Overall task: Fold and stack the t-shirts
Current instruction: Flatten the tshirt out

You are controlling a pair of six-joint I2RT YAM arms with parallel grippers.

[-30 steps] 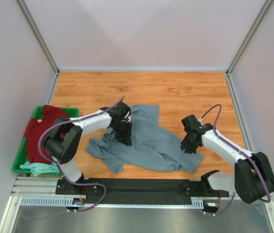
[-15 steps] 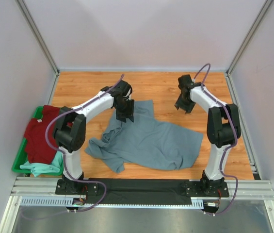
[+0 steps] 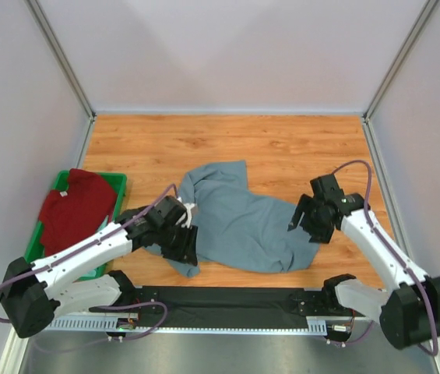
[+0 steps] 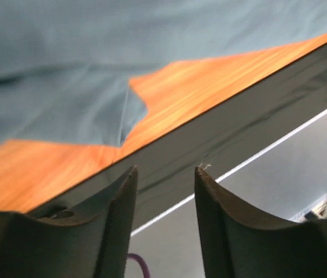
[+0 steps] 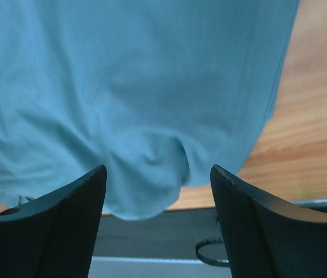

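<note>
Grey tee (image 3: 243, 222): spread crumpled on the table (image 3: 282, 148), right of the bin (image 3: 118, 181); its far part is bunched into a narrow lobe and its near hem is uneven, so it is judged not yet flat enough for folding.

Red tee (image 3: 75, 210): heaped in the bin, white neck label up; judged to be waiting its turn.

Mint tee: partly visible in the bin, beneath and beside the red tee.

Left gripper (image 4: 164, 176): set low at the grey tee's near-left corner, between the bin and the cloth. Its fingers (image 4: 120, 197) are parted by a narrow gap with nothing between them; the tee's hem and the table edge lie beyond the tips. This placement is judged to be for taking that corner.

Right gripper (image 5: 158, 174): held over the grey tee's right edge, on the side farthest from the bin. The jaws are spread wide and nothing is gripped; the cloth lies below them, a rounded fold of hem between the tips. A pinch of that edge is judged likely, so the tee can be pulled flat from both sides.
</note>
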